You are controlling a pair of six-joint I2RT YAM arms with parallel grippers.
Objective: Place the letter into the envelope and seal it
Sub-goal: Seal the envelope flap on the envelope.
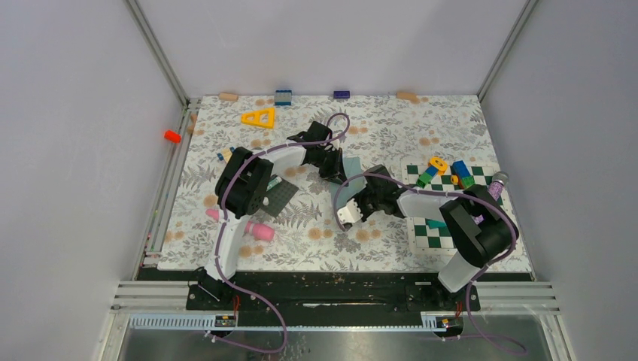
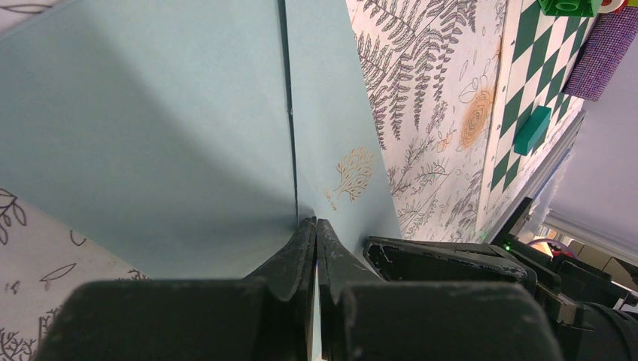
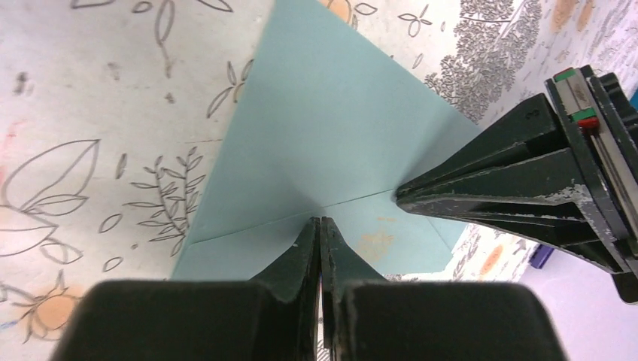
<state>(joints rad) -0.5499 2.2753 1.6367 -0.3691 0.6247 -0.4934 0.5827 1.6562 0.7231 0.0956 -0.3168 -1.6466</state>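
Teal-grey paper fills both wrist views. The envelope (image 3: 323, 128) lies flat under the two claws near the middle of the floral counter (image 1: 421, 128), a little left of the green checkered board (image 1: 425, 229). The left claw (image 2: 316, 226) has its fingers pressed together on the paper, right where a seam or crease runs up the sheet. The right claw (image 3: 321, 223) is pressed onto it the same way, at a line that runs across. Each wrist camera also catches the other claw's dark fingers on the same envelope just beside its own, so the two claws sit close together, not at opposite ends.

As for the letter, I can't spot a loose sheet anywhere on the counter or in either claw. From that I'd guess it is already inside, though nothing here shows the pocket, so I can't be sure. A small gold tree print (image 2: 353, 173) shows on one teal panel in the left wrist view, and I can't tell which face of the envelope it sits on.

The triangular panel in the right wrist view looks to me like the flap. Whether it is folded shut against the body I can't make out. My reading is that the insertion is probably done and the sealing is the part in hand: the flap wants folding down and pressing along its edge.
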